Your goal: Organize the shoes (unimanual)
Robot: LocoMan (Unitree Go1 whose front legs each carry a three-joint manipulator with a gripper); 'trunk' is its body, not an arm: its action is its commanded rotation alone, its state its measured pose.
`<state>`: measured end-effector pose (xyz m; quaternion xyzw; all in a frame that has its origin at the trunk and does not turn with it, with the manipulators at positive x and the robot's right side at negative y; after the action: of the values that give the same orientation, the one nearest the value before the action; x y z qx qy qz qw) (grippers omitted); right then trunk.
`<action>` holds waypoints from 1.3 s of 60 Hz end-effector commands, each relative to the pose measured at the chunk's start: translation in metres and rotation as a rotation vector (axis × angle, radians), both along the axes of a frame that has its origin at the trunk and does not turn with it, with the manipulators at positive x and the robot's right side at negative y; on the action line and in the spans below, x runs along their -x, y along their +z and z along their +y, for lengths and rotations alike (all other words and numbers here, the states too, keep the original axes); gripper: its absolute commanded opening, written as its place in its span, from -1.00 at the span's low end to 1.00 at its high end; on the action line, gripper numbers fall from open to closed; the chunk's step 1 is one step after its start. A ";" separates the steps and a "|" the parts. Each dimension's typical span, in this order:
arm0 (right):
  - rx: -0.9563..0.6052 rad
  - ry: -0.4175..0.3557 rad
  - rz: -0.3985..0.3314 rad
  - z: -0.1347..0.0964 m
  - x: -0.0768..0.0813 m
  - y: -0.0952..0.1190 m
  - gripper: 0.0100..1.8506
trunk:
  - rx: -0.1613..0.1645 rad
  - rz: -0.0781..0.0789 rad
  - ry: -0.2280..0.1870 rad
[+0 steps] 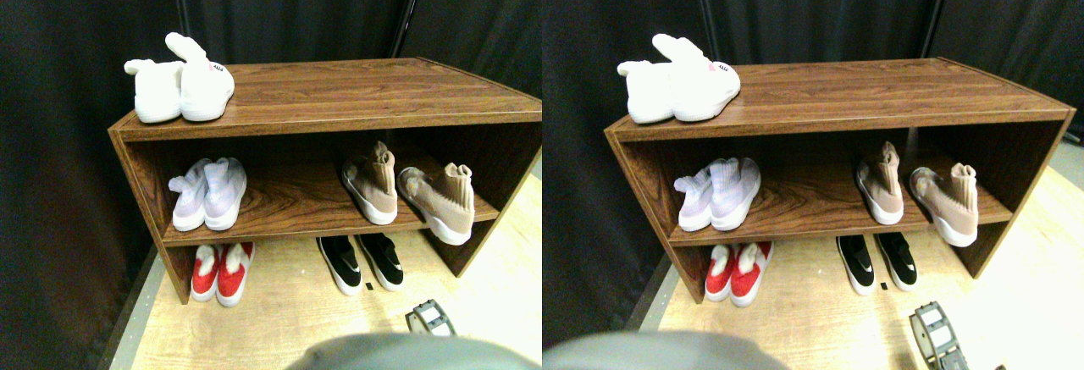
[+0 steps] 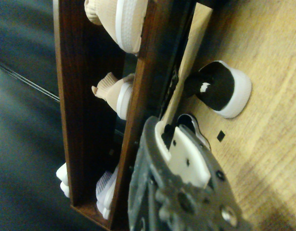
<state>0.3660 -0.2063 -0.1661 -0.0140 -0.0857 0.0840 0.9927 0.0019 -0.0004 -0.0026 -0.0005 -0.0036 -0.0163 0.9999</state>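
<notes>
Nearest, the right pincer (image 1: 430,317) hovers low over the floor, grip unreadable, facing the skewed tan sock sneakers (image 1: 406,190) on the middle shelf (image 1: 292,205); light and soft, best pinched at the knit collar.

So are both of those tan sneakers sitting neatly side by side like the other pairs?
No. The right tan sneaker is turned askew with its heel overhanging the middle shelf, apart from the left tan sneaker.

Dark wood rack (image 1: 339,91) w/ 1 mid shelf, light wood floor (image 1: 288,319), black curtain (image 1: 296,6) behind
</notes>
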 end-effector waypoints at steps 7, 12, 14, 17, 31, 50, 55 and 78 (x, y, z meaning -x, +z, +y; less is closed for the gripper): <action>-0.019 0.040 -0.087 0.002 0.004 0.011 -0.87 | 0.003 -0.032 -0.012; -0.089 0.077 -0.095 0.000 0.007 0.017 -0.86 | 0.002 -0.044 -0.025; -0.133 0.083 -0.098 -0.001 0.007 0.017 -0.85 | 0.001 -0.046 -0.030; -0.204 0.092 -0.112 -0.002 0.008 0.020 -0.87 | 0.000 -0.047 -0.035; -0.721 0.182 -0.126 -0.011 0.014 0.038 -0.58 | -0.010 -0.051 -0.058; -0.926 0.239 -0.158 -0.024 0.018 0.063 0.21 | -0.021 -0.041 -0.069; -0.934 0.228 -0.159 -0.028 0.013 0.067 0.29 | -0.020 -0.037 -0.073; -0.967 0.141 -0.064 -0.041 -0.013 0.078 0.78 | -0.001 -0.021 -0.061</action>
<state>0.3774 -0.2498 -0.1006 0.4501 -0.1400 0.0877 0.8775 -0.0014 -0.0031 -0.0039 0.0125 -0.0201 -0.0504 0.9984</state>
